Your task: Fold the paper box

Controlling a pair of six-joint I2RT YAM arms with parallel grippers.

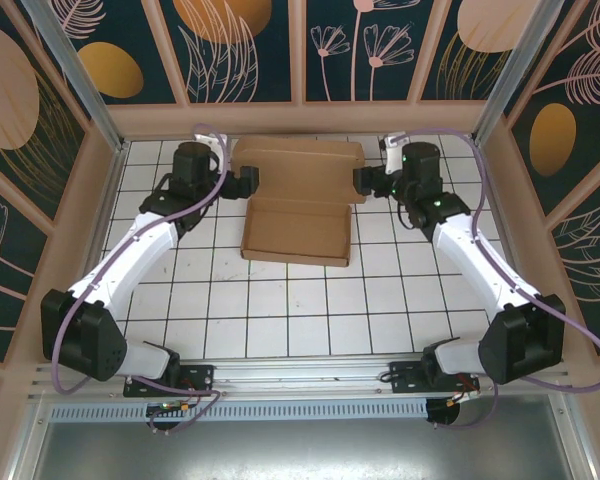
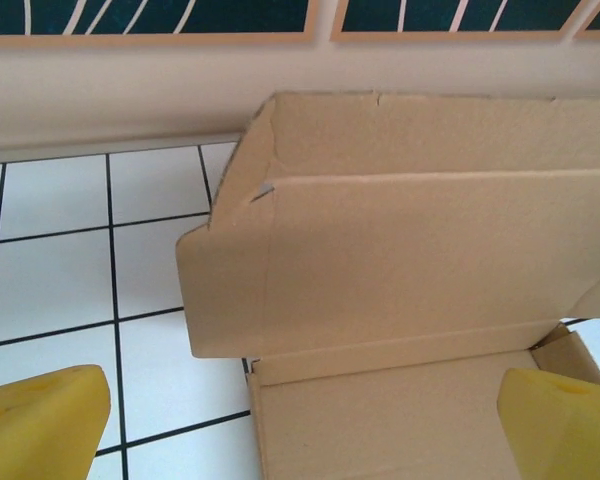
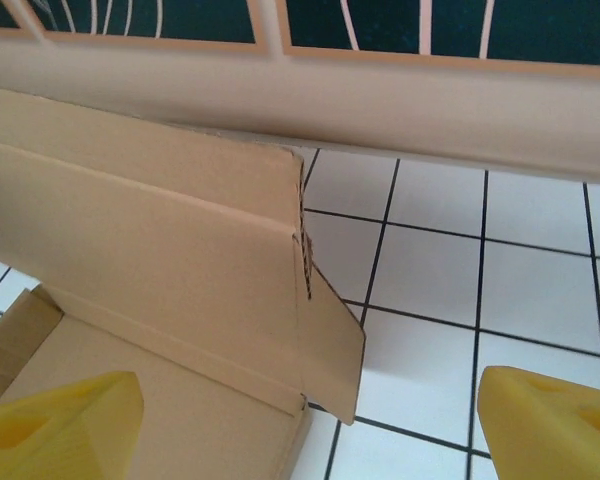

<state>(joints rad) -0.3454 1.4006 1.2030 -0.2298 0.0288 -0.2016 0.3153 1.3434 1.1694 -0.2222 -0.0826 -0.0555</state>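
Note:
The paper box (image 1: 295,235) lies at the back middle of the tiled table, its shallow tray formed and its lid (image 1: 300,165) standing up toward the back wall. My left gripper (image 1: 250,181) hovers at the lid's left end and my right gripper (image 1: 361,183) at its right end. In the left wrist view the left gripper (image 2: 300,430) is open, yellow fingertips (image 2: 40,420) wide apart, with the box (image 2: 410,250) and its left side flap ahead. In the right wrist view the right gripper (image 3: 305,425) is open too, and the box (image 3: 150,230) with its right side flap (image 3: 330,340) hangs loose ahead.
A wooden back wall (image 1: 300,120) runs just behind the lid, and wooden side walls close in the table on both sides. White tiles (image 1: 280,310) stretch in front of the box to the metal rail (image 1: 300,375) where the arm bases sit.

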